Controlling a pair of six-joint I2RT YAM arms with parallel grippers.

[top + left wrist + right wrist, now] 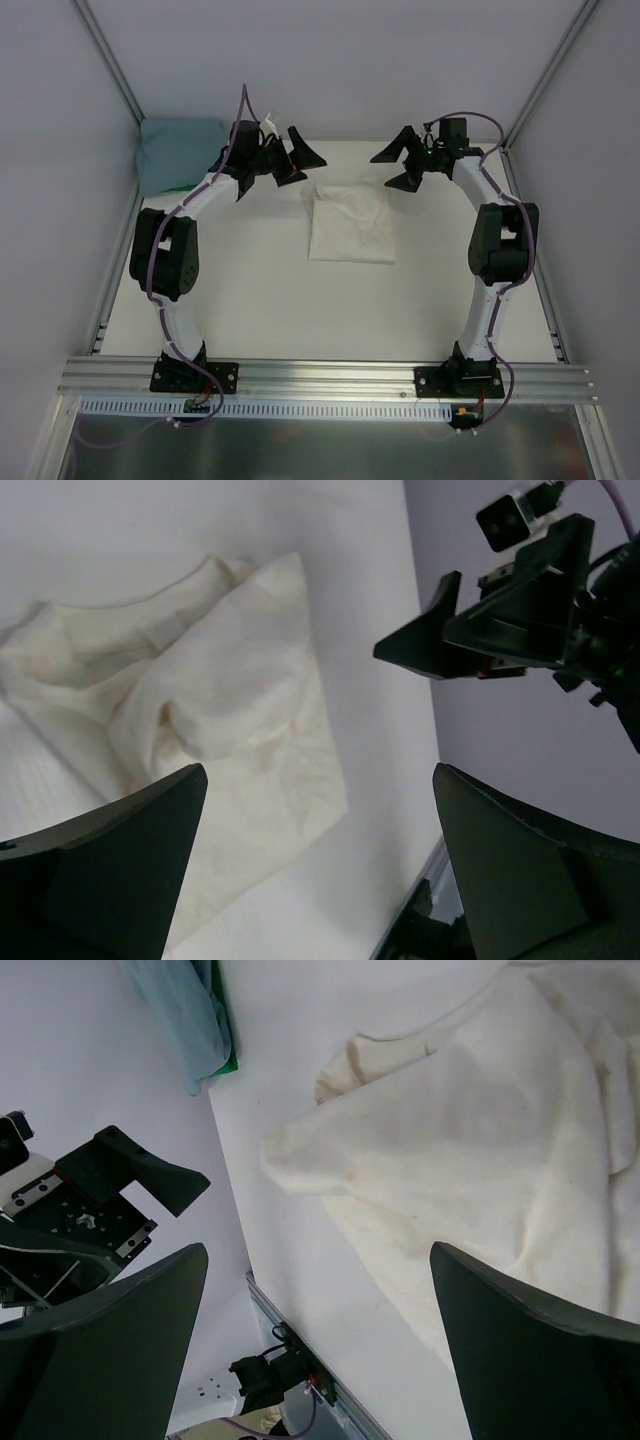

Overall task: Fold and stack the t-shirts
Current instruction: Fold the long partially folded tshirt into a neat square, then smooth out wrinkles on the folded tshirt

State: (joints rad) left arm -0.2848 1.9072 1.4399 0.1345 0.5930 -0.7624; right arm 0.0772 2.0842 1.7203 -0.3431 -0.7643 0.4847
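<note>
The cream t-shirt (350, 222) lies folded into a rough rectangle on the white table, its far end still rumpled (230, 700) (480, 1150). The teal-blue t-shirt (180, 152) is bunched in the back left corner (185, 1010). My left gripper (300, 160) hangs open above the table just left of the cream shirt's far edge, with nothing between its fingers (320, 770). My right gripper (395, 165) hangs open just right of that far edge, also holding nothing (318, 1250). The two grippers face each other across the shirt.
Something green (180, 187) peeks out under the teal-blue shirt. Grey walls close in the table at the left, back and right. An aluminium rail (320, 375) runs along the near edge and carries both arm bases.
</note>
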